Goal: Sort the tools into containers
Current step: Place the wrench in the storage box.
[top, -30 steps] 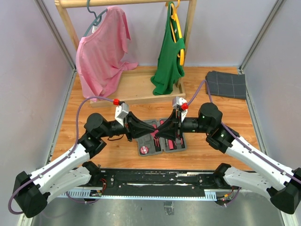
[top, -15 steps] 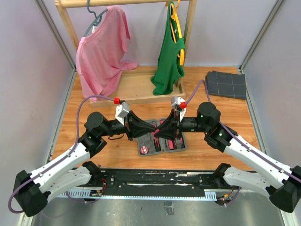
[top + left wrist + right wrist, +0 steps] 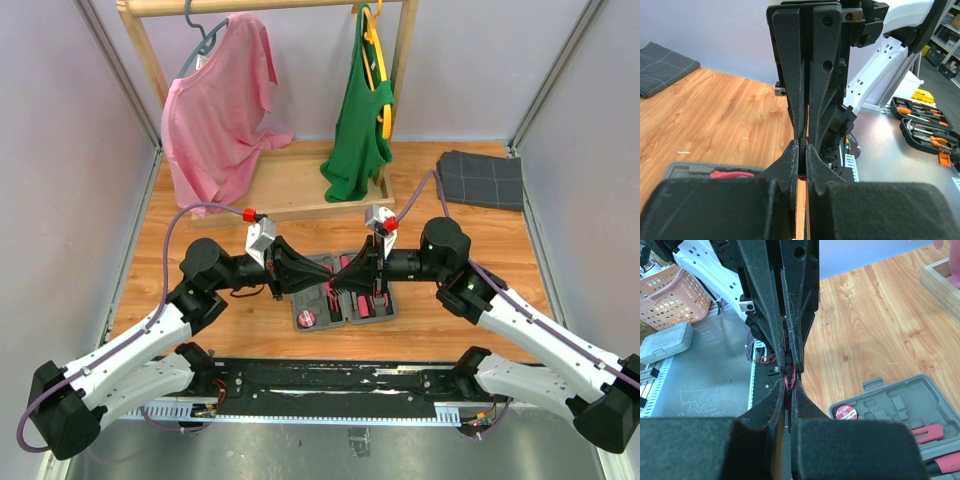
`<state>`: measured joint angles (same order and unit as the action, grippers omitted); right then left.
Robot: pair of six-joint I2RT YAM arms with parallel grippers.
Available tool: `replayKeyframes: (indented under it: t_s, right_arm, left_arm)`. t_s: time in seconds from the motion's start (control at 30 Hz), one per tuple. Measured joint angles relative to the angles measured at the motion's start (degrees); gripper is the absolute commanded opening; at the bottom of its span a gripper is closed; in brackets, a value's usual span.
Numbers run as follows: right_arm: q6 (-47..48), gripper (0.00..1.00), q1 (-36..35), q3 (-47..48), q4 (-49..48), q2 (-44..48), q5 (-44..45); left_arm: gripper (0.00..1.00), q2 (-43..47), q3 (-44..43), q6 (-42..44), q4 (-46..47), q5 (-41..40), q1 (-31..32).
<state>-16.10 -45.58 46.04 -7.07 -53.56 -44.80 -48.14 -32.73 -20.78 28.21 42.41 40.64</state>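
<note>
The left gripper point(image 3: 327, 279) and the right gripper point(image 3: 346, 277) are brought tip to tip, both clenched. A thin red tool point(image 3: 788, 380) is seen pinched between their fingertips, over the open grey tool case point(image 3: 900, 399) that is laid on the wooden table point(image 3: 450, 335) beneath them. Red-handled tools point(image 3: 372, 305) are seated in the case's right half and a small round red piece point(image 3: 846, 412) is lodged in the near corner of its left half; white lettering is carried on that piece, but it cannot be read.
</note>
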Motion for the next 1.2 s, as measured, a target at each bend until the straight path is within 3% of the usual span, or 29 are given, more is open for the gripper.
replayKeyframes:
  t_s: [0.1,0.27,0.33,0.57,0.8,1.03,1.2]
  right_arm:
    - [-0.2,0.01,0.0,-0.2,-0.4,0.0,0.0]
    - [-0.2,0.01,0.0,-0.5,-0.8,-0.2,-0.1]
    - [-0.1,0.01,0.0,-0.5,-0.8,-0.2,0.0]
    - [1.7,0.01,0.0,-2.4,0.4,1.4,7.1]
    - [3.2,0.02,0.0,-8.7,-2.7,1.0,22.7]
    - [9.6,0.03,0.0,-12.0,-8.6,-8.0,40.1]
    - [16.3,0.02,-0.7,-12.0,-10.4,-15.1,44.5]
  left_arm:
    - [0.19,-0.1,0.0,-0.1,0.0,0.1,0.0]
    - [0.49,-0.5,0.0,-0.7,0.0,-0.4,0.0]
    - [0.55,-0.6,0.0,-1.2,0.0,-0.9,0.0]
    - [0.60,-0.6,-0.2,-2.3,-2.0,-5.9,0.0]
    - [0.60,-3.1,-3.1,-4.4,-10.6,-20.4,-2.0]
    - [0.61,-7.0,-2.9,-9.7,-17.2,-27.8,-9.4]
    - [0.61,-6.9,-0.9,-12.7,-20.0,-31.8,-14.8]
